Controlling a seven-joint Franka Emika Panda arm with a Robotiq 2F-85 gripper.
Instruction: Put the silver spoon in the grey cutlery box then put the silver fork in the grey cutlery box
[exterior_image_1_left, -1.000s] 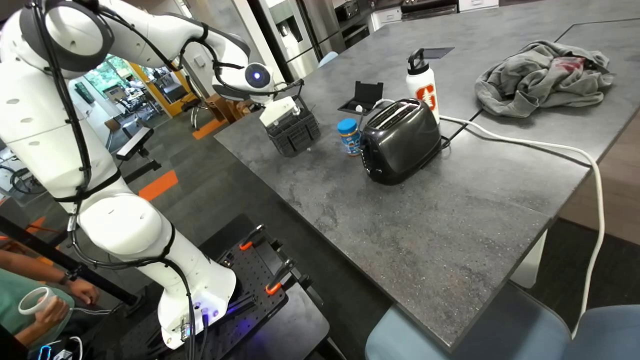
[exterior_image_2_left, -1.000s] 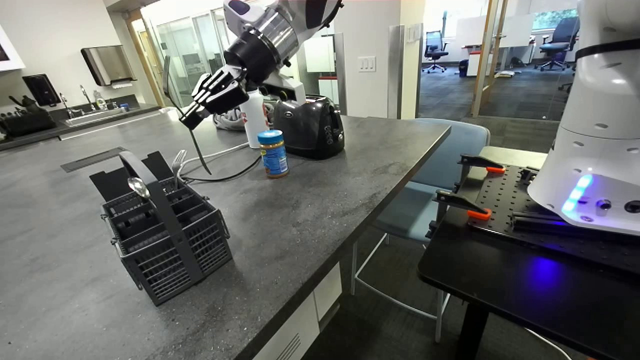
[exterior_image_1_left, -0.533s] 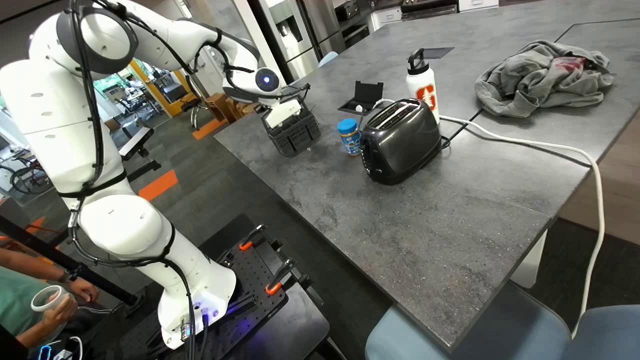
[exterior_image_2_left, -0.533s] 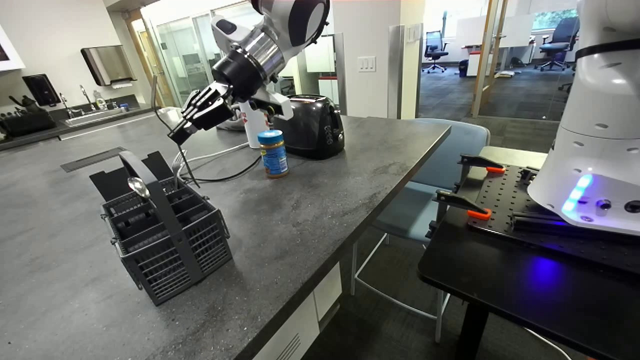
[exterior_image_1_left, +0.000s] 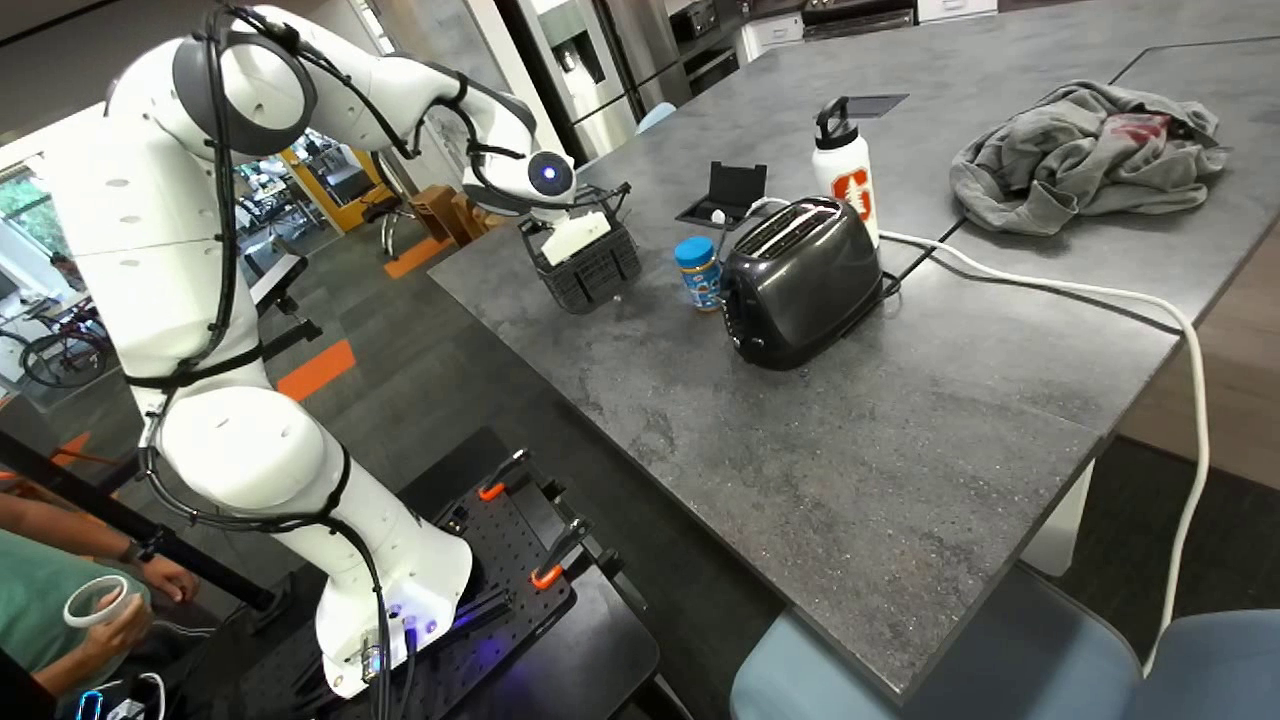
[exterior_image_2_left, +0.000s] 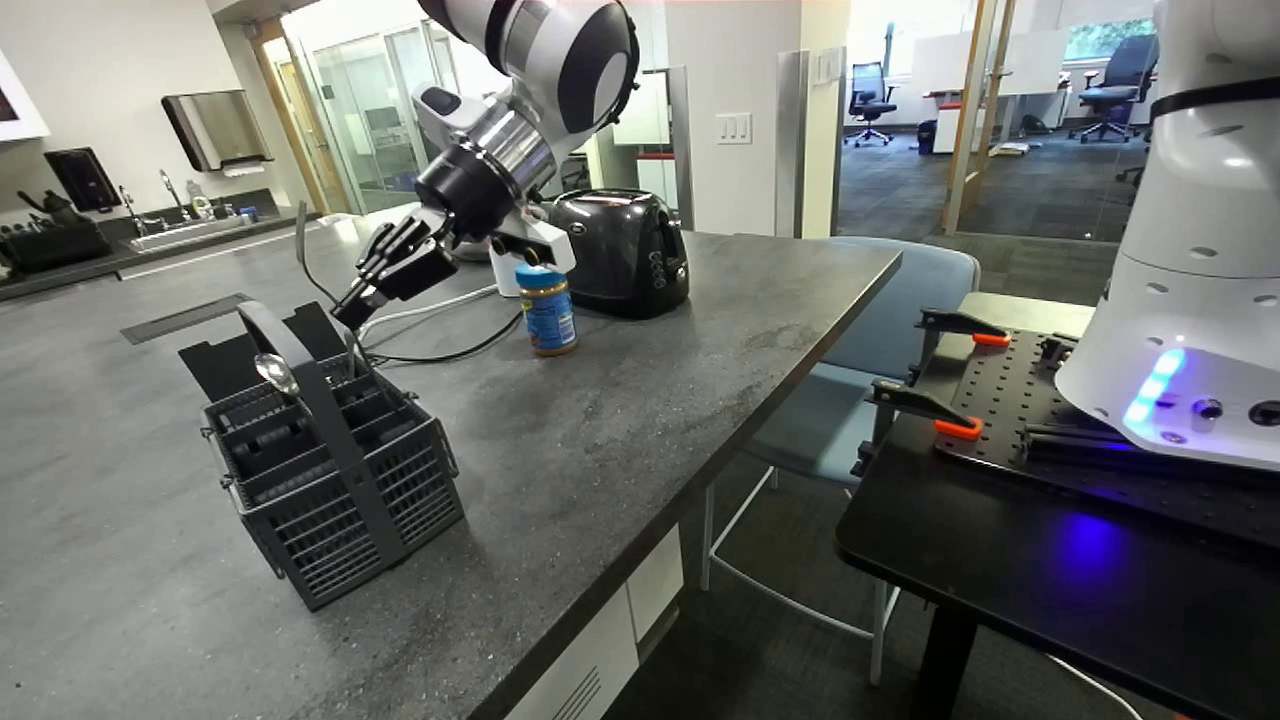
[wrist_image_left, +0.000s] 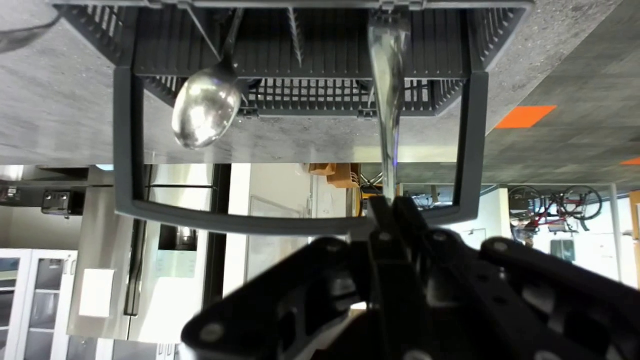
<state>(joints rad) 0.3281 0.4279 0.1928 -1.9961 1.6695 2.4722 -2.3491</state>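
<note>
The claw (wrist_image_left: 390, 201) grips a silver utensil (wrist_image_left: 388, 100) at the grey cutlery box (exterior_image_2_left: 330, 540), the utensil's head too edge-on to identify, its lower end indistinct.

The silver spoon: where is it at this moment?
In an exterior view, left of centre, the silver spoon sticks up, bowl uppermost, from the grey cutlery box, beside the box's arched handle.

The mottled grey tabletop (exterior_image_1_left: 900, 480) is shared by the grey cutlery box (exterior_image_2_left: 376, 515), set near an edge, a blue-lidded peanut butter jar (exterior_image_1_left: 699, 276), a black toaster (exterior_image_1_left: 805, 290), a white water bottle (exterior_image_1_left: 846, 180) and a crumpled grey garment (exterior_image_1_left: 1080, 165); a white cord (exterior_image_1_left: 1203, 430) is draped over one side.
</note>
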